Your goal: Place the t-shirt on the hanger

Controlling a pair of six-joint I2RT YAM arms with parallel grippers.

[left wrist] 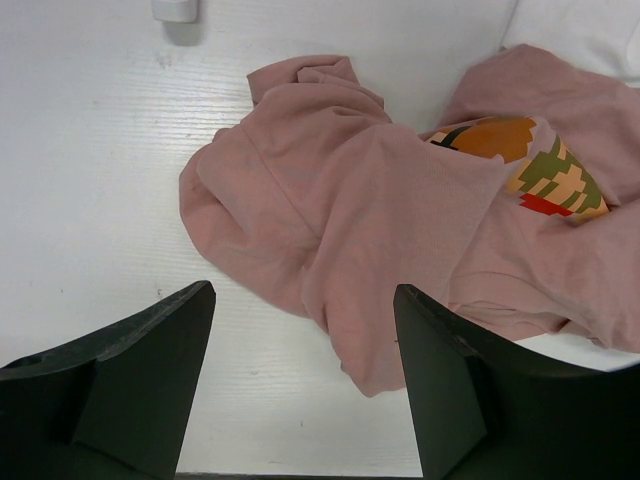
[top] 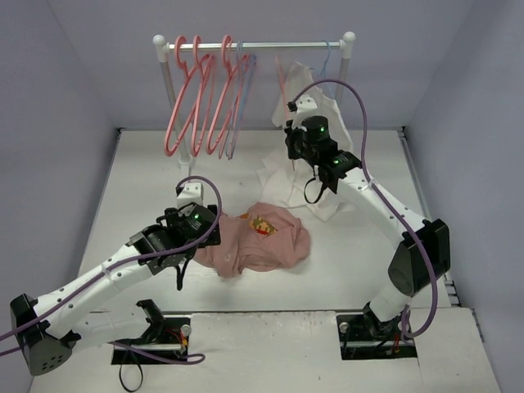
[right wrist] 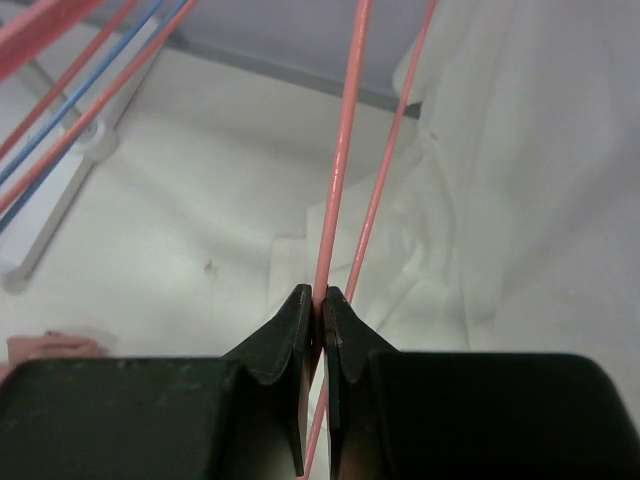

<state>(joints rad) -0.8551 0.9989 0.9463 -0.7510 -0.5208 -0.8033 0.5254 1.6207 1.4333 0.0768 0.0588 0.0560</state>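
Observation:
The salmon-pink t-shirt [top: 264, 239] lies crumpled on the white table, its yellow-and-red print [left wrist: 540, 170] facing up. My left gripper [top: 205, 239] hovers at the shirt's left edge. In the left wrist view the left gripper [left wrist: 303, 292] is open, the t-shirt [left wrist: 400, 200] lying well below its fingertips. My right gripper [top: 291, 146] is up at the rack's right side. The right wrist view shows the right gripper [right wrist: 320, 297] shut on a thin rod of the coral-pink hanger [right wrist: 340, 150]. That hanger [top: 282, 78] is off the rail.
A white rack [top: 262, 45] stands at the back with several more coral hangers [top: 201, 98] and a bluish one [top: 246, 82]. A white shirt [top: 319, 102] hangs at its right end, and white cloth [top: 295, 192] trails on the table beside the pink shirt.

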